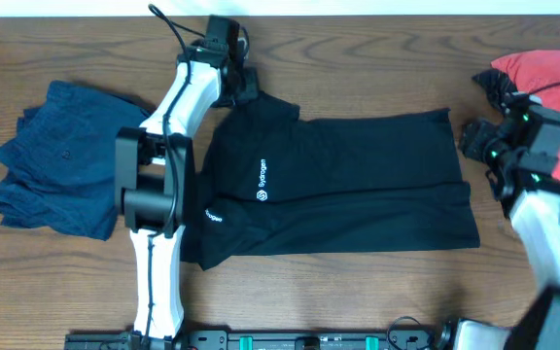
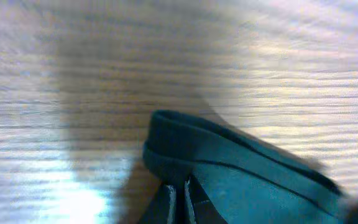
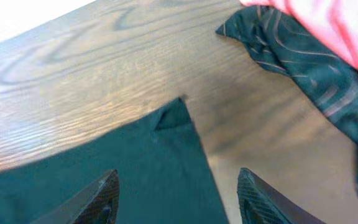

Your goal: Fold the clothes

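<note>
Two grippers bracket the black shirt (image 1: 358, 185) along its long axis: left gripper (image 2: 179, 190) clamped on its sleeve edge (image 2: 185, 127), right gripper (image 3: 178, 175) spread above the hem corner (image 3: 176, 115).

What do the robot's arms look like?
Both arms are long white tubes with chunky black joints. The left arm has a thin black cable looping off its top. The right arm shows tiny green lights near its wrist. The right gripper has black pointed fingers.
</note>
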